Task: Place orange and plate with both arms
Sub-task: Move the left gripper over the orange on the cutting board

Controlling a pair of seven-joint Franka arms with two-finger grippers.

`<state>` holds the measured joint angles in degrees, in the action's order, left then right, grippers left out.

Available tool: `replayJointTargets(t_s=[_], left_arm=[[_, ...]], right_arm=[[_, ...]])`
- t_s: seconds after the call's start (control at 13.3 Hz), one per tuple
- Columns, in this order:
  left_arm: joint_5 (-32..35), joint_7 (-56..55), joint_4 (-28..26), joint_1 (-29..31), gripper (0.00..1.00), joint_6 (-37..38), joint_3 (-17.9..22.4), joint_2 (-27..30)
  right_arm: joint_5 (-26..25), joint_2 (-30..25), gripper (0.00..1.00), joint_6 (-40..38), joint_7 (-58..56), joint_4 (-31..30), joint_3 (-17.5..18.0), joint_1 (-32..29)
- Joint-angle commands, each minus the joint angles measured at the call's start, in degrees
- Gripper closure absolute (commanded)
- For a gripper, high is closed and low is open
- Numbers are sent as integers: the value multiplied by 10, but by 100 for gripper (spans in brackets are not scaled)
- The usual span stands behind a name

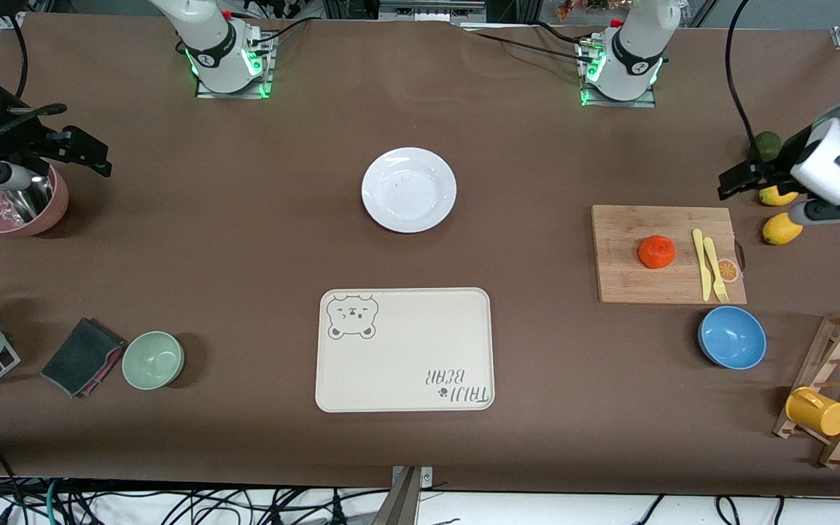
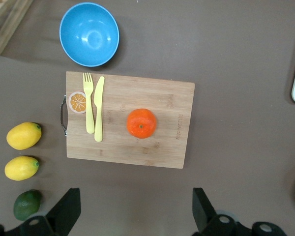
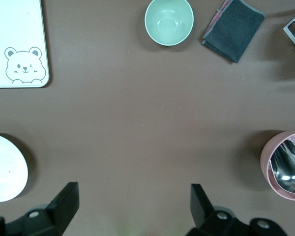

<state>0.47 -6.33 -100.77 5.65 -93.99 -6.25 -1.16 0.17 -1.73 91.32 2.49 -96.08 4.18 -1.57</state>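
While both arms are high with jaws wide and empty, the orange [image 1: 656,251] sits on the cutting board [image 1: 624,281] and the plate [image 1: 409,189] lies mid-desk, each within its arm's reach.

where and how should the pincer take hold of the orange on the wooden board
Grip the small round red-orange orange across its widest middle, coming straight down from above. It sits alone on the bamboo cutting board, slightly flattened, with bare board all around, and the yellow plastic knife and fork lie well apart. The open left pincer seems best placed.
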Motion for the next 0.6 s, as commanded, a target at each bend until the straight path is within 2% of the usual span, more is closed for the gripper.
replayJointTargets(t_s=[0.0, 0.15, 0.53], left_arm=[[1, 16, -10, 3, 0, -22, 4, -16], [1, 41, -26, 5, 0, -40, 12, -44], [1, 40, -129, -1, 0, -148, 12, -74]], right_arm=[[-4, 1, 0, -10, -2, 8, -3, 3], [-4, 1, 0, -10, -2, 8, -4, 3], [-4, 1, 0, -10, -2, 8, -4, 3]])
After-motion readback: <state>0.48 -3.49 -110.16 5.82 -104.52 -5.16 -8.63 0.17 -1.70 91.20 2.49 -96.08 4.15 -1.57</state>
